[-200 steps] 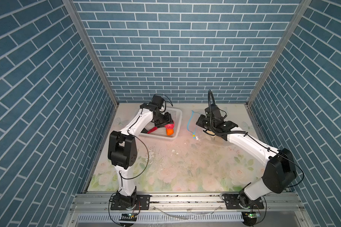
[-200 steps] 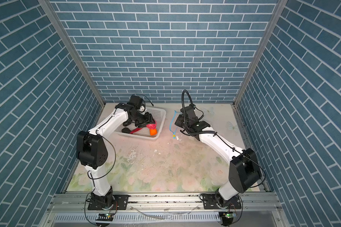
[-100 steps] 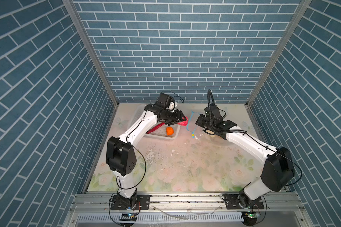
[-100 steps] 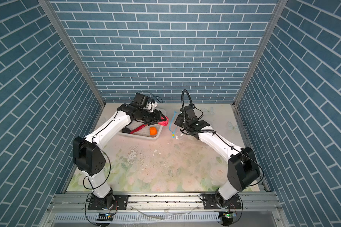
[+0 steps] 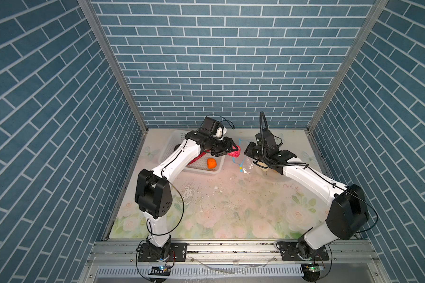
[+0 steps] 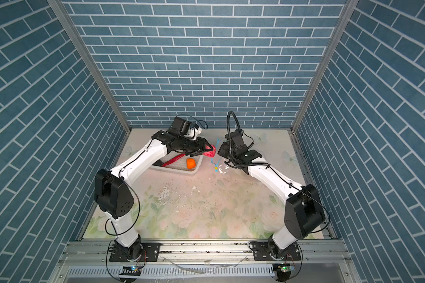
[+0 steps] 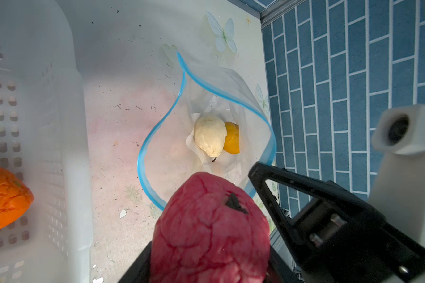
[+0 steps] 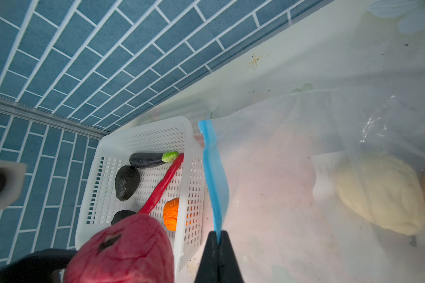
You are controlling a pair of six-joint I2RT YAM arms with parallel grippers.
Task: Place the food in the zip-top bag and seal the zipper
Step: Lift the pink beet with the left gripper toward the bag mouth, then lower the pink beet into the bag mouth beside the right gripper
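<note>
- Clenched around a pink-red lump [image 7: 211,225]: left claw [image 5: 232,150], with one black finger [image 7: 292,196] showing beside the lump in the left wrist view and the other hidden under it.
- Held up off the desk [image 5: 231,208], just beyond the edge of the white perforated basket [image 8: 145,137] on the bag's side: that same pink-red lump, near the right claw but apart from it.
- Pinched tight on the zipper [image 8: 212,171]: right claw [image 8: 217,235], its fingertips pressed together on the light blue strip and lifting that side of the bag's edge.
- Lying on the desk just beside the basket, to its right in both top views: zip-top bag [image 7: 219,80], clear, mouth gaping, the blue strip bowed into a wide loop in the left wrist view.
- Inside the bag, touching each other: a cream-white lump [image 7: 210,136] and a yellow-orange lump [image 7: 232,138], against the white label patch [image 8: 324,171].
- At the low end of the strip in both top views: small yellow slider tab [image 5: 241,168].
- Lying in the basket: an orange lump [image 8: 171,214], a thin red chili [image 8: 165,182], an egg-shaped black piece [image 8: 127,182], a long black piece [image 8: 147,159] with a green tip, and a third black piece [image 8: 122,215] partly hidden behind the pink-red lump.
</note>
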